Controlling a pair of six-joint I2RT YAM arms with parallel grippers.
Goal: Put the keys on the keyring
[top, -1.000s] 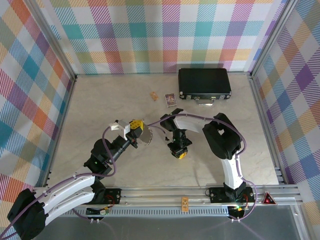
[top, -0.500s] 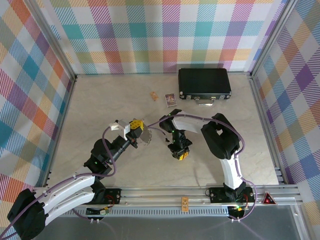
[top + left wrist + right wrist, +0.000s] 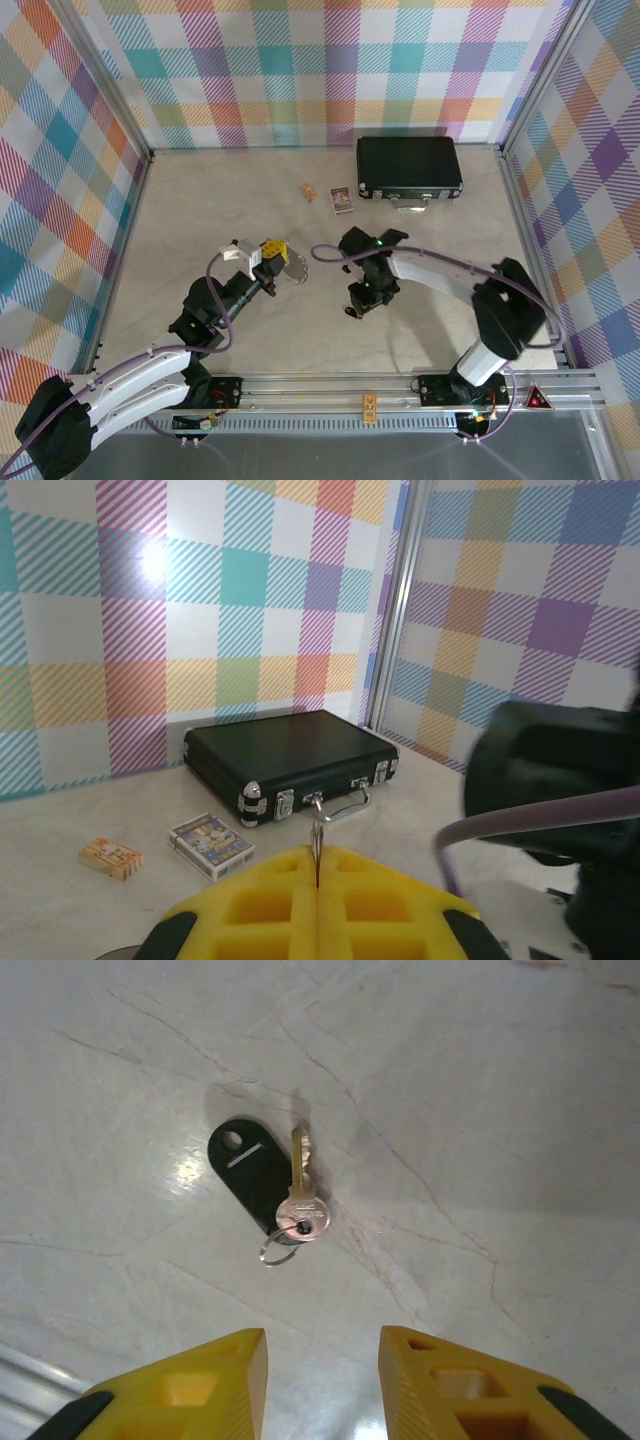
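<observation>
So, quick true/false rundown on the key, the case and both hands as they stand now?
1. The right hand is open and holds nothing. True.
2. The key lies on top of the black case. False: it lies on the table, right beside a black tag.
3. The left hand is shut on a thin metal piece. True.
4. The black case stands open. False: its lid is closed.
</observation>
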